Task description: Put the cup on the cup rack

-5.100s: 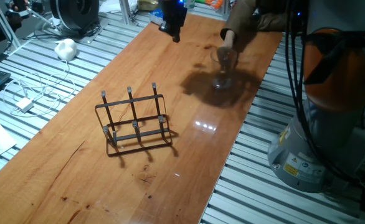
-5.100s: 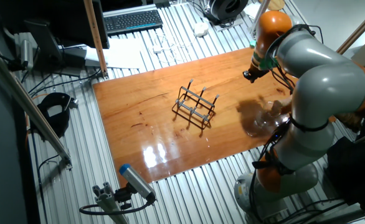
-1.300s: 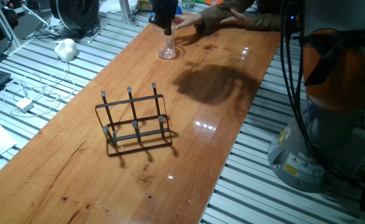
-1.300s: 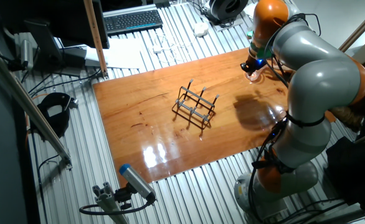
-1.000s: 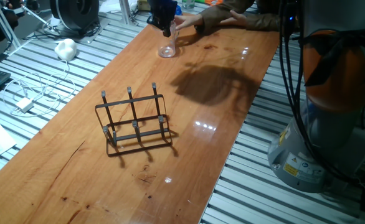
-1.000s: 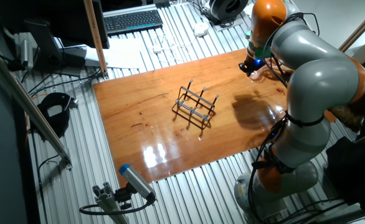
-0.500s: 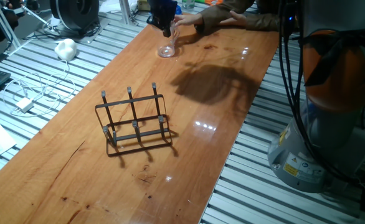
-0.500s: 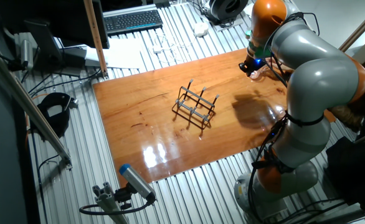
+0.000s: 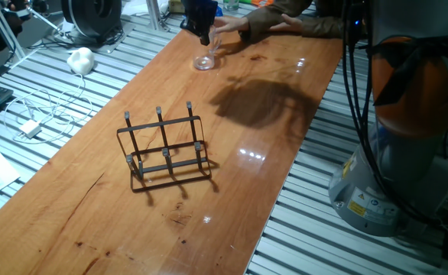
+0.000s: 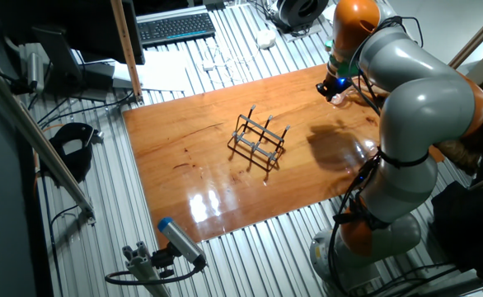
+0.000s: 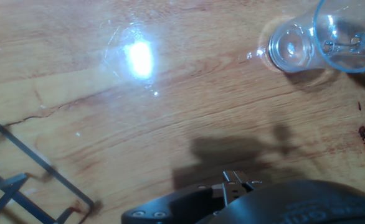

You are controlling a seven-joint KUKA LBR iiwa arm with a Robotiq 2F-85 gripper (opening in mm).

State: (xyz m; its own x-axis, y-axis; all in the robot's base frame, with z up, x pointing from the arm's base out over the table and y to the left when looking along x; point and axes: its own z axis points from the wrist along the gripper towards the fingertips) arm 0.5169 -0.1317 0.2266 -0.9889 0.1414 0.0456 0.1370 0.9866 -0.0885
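Barely anything has shifted over the last second: the gripper point(image 9: 202, 32) hangs off to one side of the cup point(image 9: 206, 58) at the table's far end, which a person's hand moved near it. The fingers are together. So my guess is the grab hasn't happened yet.

Hand view shows the clear cup point(image 11: 322, 38) at 1 o'clock, upright on the wood.

Cup rack point(image 9: 163, 150) sits well apart, mid-table point(image 9: 94, 221). Cables, keyboard point(image 10: 175, 26) and a person's hand point(image 9: 274, 20) surround it all.
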